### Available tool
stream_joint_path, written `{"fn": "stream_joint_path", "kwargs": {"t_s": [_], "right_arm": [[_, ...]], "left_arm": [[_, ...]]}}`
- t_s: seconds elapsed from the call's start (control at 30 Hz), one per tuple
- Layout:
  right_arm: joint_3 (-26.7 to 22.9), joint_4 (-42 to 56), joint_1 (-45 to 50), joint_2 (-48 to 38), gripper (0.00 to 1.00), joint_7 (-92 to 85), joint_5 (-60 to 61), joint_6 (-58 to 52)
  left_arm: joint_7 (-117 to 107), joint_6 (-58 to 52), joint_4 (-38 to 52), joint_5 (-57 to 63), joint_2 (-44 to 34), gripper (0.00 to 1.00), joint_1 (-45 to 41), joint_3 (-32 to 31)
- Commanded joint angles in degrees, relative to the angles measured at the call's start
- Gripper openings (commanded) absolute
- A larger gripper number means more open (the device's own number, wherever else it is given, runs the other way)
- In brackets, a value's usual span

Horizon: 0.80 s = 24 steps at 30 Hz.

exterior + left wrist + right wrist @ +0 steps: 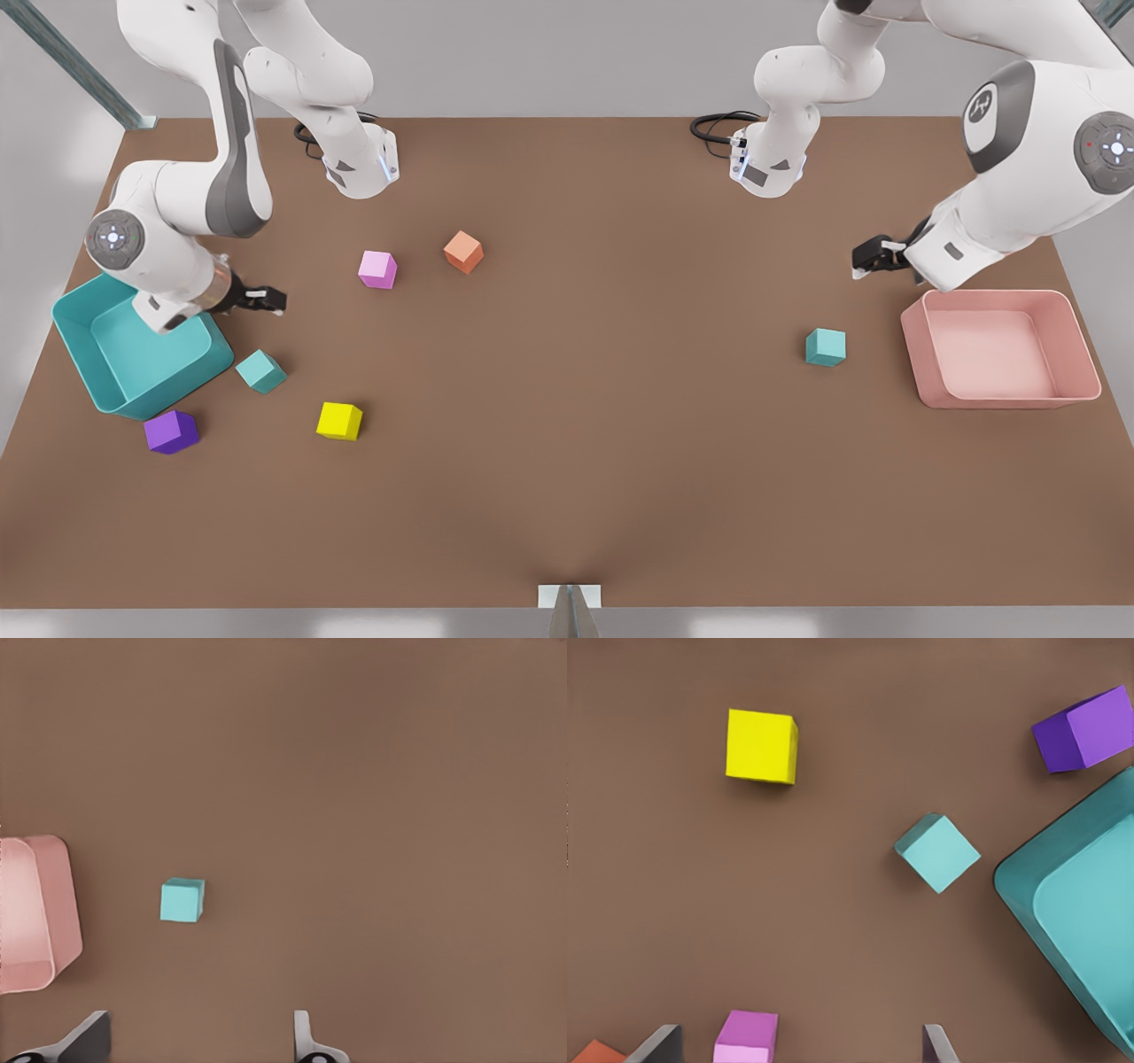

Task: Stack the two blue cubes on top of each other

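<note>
Nothing stacked yet; step in hand judged as approach + first pick. Left gripper (pixel 858 260), fingers spread and empty, is hung near the pink bin (pixel 1072 319); one blue cube (pixel 182 900) sits ahead of it, apart. Right gripper (pixel 275 299), also spread/empty, is held by the teal bin (pixel 1028 895); the other blue cube (pixel 937 851) lies just beyond, rotated. Wrist should be yawed to the cube faces before descent, yellow cube (pixel 761 746) avoided.

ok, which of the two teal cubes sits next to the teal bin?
The small matte teal cube on the front view's left, between the big teal open bin and the yellow cube. The other teal cube sits by the pink tray.
</note>
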Motion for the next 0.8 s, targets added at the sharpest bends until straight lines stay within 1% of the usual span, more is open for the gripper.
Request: {"fn": "stream_joint_path", "kwargs": {"t_s": [0.0,0.07,0.17,0.23,0.33,0.4,0.47,0.53,0.57,0.7,0.73,0.77], "right_arm": [[0.0,-0.1,-0.3,0.0,1.0,-3.4,0.0,9.2],[-0.1,-0.3,-0.9,0.5,1.0,-3.4,0.1,8.6],[-0.6,-1.0,-2.3,1.3,1.0,-13.8,-0.1,9.3],[-0.6,-1.8,-4.0,1.7,1.0,-16.9,-0.3,9.5],[-0.7,-1.7,-6.0,2.5,1.0,-17.3,-0.8,9.1],[-0.7,-1.6,-6.4,3.7,1.0,-21.9,-4.3,9.8],[-0.7,-1.7,-6.5,5.8,1.0,-30.0,-6.8,13.3],[-0.5,-1.7,-6.4,7.2,1.0,-32.7,-10.4,14.9],[-0.5,-1.6,-6.4,8.5,1.0,-36.0,-10.4,17.1],[0.2,-1.5,-5.6,13.0,1.0,-39.5,-10.4,22.9],[1.3,-1.2,-5.8,14.0,1.0,-41.6,-10.4,24.3],[1.3,-1.1,-5.7,15.3,1.0,-44.9,-10.4,26.1]], "left_arm": [[-0.9,3.9,-0.1,1.0,-0.3,1.0,-0.3,-0.3],[-1.5,4.6,0.3,1.1,1.2,1.0,-0.1,-0.3],[-0.7,6.2,0.5,1.2,2.6,1.0,-1.0,-0.4],[-0.8,5.5,-0.1,0.7,3.1,1.0,-1.4,-1.8],[-0.4,4.4,-0.3,1.3,4.4,1.0,-1.6,-1.9],[-0.3,4.3,-0.7,1.5,6.6,1.0,-1.3,-1.9],[-0.4,4.5,-1.5,5.3,6.7,1.0,-2.1,-1.9],[-0.4,4.7,-1.6,5.4,8.2,1.0,-2.0,-2.0],[-0.4,4.6,-1.6,5.4,8.3,1.0,-2.0,-1.9],[-0.5,4.7,-1.7,5.4,9.4,1.0,-1.9,-1.9],[-0.5,4.7,-1.7,5.4,9.4,1.0,-1.9,-1.9],[-0.5,4.7,-1.7,5.4,9.5,1.0,-1.8,-1.9]]}}
